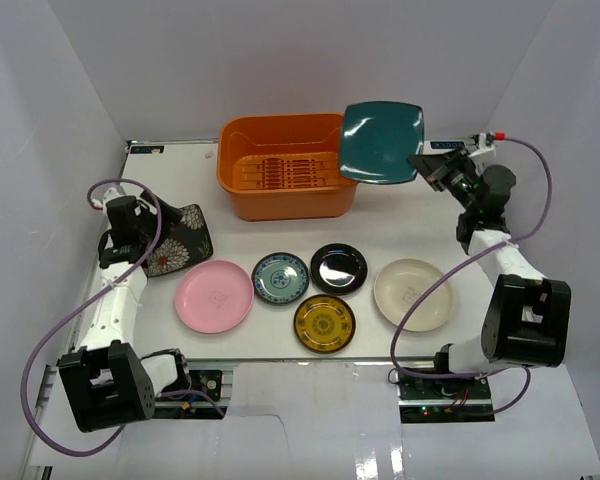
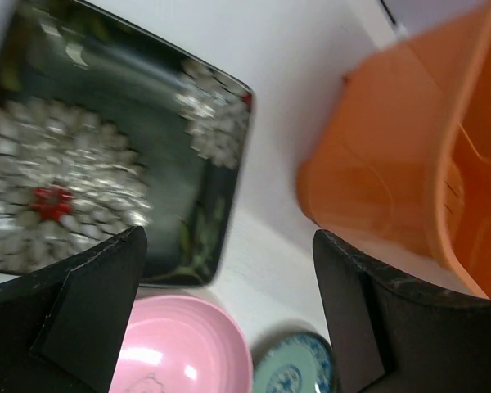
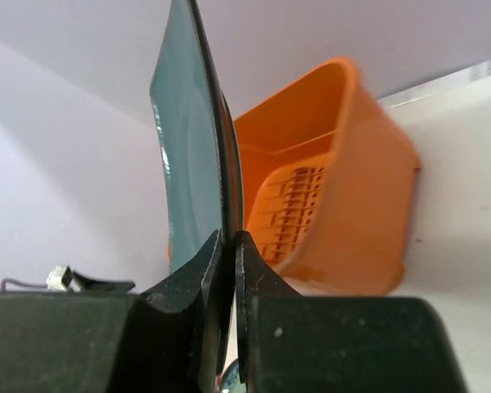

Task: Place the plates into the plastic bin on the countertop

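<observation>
Now, right end effector (image 1: 420,162) pinches the teal plate (image 1: 380,140) by its rim, raised over the bin (image 1: 280,203) at its right edge; next move calls for shifting inward and releasing, while left end effector (image 2: 227,270) gapes wide at the floral plate (image 1: 183,240).

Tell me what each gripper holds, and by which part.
The right gripper pinches the teal plate by its rim, both fingers shut on the edge. The left gripper is open above the floral plate, holding nothing.
</observation>
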